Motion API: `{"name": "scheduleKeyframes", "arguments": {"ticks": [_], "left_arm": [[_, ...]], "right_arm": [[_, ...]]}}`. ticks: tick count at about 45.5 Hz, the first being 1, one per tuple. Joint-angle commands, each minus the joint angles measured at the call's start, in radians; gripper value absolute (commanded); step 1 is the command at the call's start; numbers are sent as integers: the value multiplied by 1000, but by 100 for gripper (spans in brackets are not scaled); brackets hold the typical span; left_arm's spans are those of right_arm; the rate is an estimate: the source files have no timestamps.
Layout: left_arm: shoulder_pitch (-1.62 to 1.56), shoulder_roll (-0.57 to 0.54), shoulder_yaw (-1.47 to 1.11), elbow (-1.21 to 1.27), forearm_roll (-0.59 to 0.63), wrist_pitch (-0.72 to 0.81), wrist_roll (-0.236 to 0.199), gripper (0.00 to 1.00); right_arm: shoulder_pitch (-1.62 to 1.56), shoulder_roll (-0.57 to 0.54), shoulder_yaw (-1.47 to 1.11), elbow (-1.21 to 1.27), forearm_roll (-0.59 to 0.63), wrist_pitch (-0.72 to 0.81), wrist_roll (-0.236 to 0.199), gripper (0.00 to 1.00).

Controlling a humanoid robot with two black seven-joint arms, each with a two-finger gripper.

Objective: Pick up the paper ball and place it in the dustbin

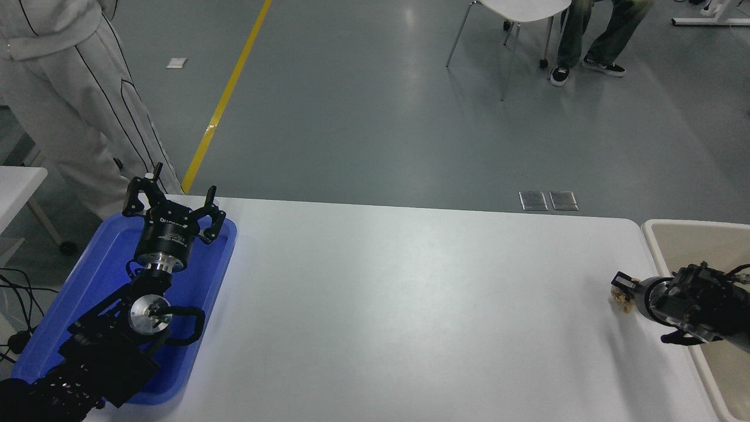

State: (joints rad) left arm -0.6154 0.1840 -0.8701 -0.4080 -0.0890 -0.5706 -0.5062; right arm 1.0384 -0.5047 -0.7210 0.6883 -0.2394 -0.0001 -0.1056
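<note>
My right gripper comes in from the right edge, pointing left over the table's right end. It is shut on the tan paper ball, of which only small beige bits show between and below the fingers. The cream-beige dustbin stands just off the table's right edge, and my right arm reaches across its open top. My left gripper is open and empty, parked over the blue tray at the lower left.
The blue tray lies at the table's left end under my left arm. A person in pale clothes stands beyond the far left corner. A chair and a seated person's legs are far back on the floor.
</note>
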Motion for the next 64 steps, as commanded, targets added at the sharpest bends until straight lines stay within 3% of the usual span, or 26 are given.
{"name": "scheduleKeyframes", "arguments": {"ticks": [1,18,29,40,56,64], "left_arm": [[0,0,0,0,0,0,0,100],[0,0,0,0,0,0,0,100],[-1,0,0,0,0,0,0,100],[-1,0,0,0,0,0,2,100],[0,0,0,0,0,-2,0,100],[0,0,0,0,0,0,2,100]], "right_arm": [[216,-80,-231,259,-3,3,3,0],[517,-150,-386,602,-51,29,4,0],[752,-222,-408,700,-54,330,3,0],[1021,-271,-445,758,-144,612,-2,0],[1382,-264,-601,807,-141,779,0,0],[1440,-261,-600,809,-140,786,0,0]]}}
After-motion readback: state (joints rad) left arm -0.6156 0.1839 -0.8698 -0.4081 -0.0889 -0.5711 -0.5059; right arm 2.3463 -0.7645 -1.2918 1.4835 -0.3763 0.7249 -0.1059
